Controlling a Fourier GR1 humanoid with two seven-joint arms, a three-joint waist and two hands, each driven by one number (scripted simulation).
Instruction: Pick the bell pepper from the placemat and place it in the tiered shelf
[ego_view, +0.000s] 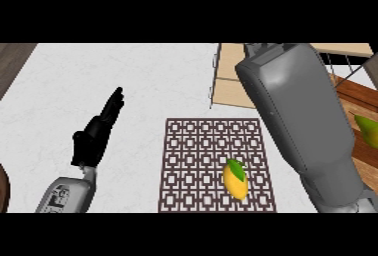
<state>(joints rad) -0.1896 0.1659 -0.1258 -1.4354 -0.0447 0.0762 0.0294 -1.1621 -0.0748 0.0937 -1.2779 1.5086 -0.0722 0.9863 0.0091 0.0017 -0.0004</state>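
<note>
Yellow with a green stem end, the bell pepper (235, 180) lies on the brown patterned placemat (207, 150), toward its near right part, on the white worktop (111, 75). The left robot hand (96, 135) rests left of the placemat, fingers straight and released. The right forearm (303, 115) stretches over the tiered shelf (229, 85); its robot hand is hidden, so whether it is clenched cannot be told.

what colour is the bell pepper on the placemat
Yellow-orange with a green stem end; the bell pepper shows in the head view, lying on the placemat.
</note>
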